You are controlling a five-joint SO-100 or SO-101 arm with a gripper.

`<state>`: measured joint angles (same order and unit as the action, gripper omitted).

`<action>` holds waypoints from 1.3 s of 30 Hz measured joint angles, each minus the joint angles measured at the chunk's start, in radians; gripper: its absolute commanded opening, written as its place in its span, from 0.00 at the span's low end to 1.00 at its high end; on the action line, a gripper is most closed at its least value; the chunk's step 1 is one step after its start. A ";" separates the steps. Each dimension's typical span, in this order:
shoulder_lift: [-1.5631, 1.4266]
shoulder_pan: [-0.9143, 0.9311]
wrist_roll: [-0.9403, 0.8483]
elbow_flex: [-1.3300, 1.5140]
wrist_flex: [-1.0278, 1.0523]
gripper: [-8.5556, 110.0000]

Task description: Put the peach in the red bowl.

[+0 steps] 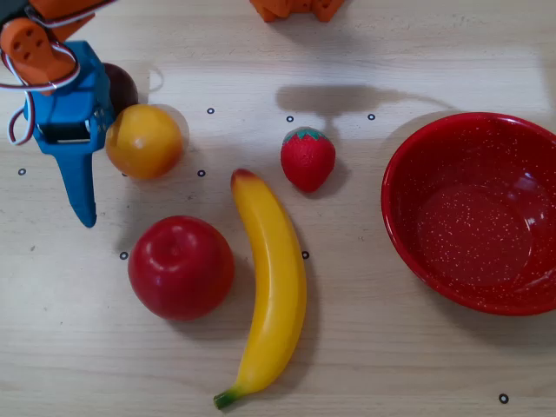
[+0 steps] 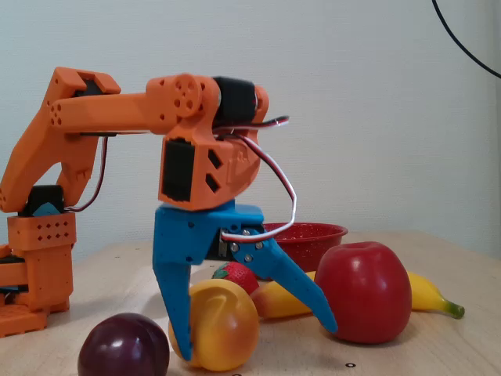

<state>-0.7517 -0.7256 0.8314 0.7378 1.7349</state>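
The blue end effector [image 2: 258,341] is standing with its jaws spread wide — one finger is reaching down to the bench [image 2: 438,345] against the near face of the peach [image 2: 215,325] in the fixed view, while the other is angling out toward the red apple [image 2: 364,291]. The peach is resting on the bench, not lifted; in the overhead view it [image 1: 144,141] is lying in the upper left, just beside the end effector [image 1: 95,187] and above the apple [image 1: 181,267]. A dark plum [image 2: 124,346] is sitting near the peach in the fixed view, and is peeking out behind it in the overhead view [image 1: 122,85]. A banana [image 1: 274,287] is lying lengthwise at centre, with a strawberry [image 1: 307,159] just above and to its right. The red bowl [image 1: 473,213] is sitting empty at the right edge — well apart from the peach.
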 measured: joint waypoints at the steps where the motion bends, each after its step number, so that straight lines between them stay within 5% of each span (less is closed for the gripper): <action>1: 0.000 0.000 0.000 -0.003 0.015 0.52; 39: -0.140 0.057 0.051 0.318 -0.028 0.47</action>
<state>-0.8912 -0.6688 0.8820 1.0554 1.7073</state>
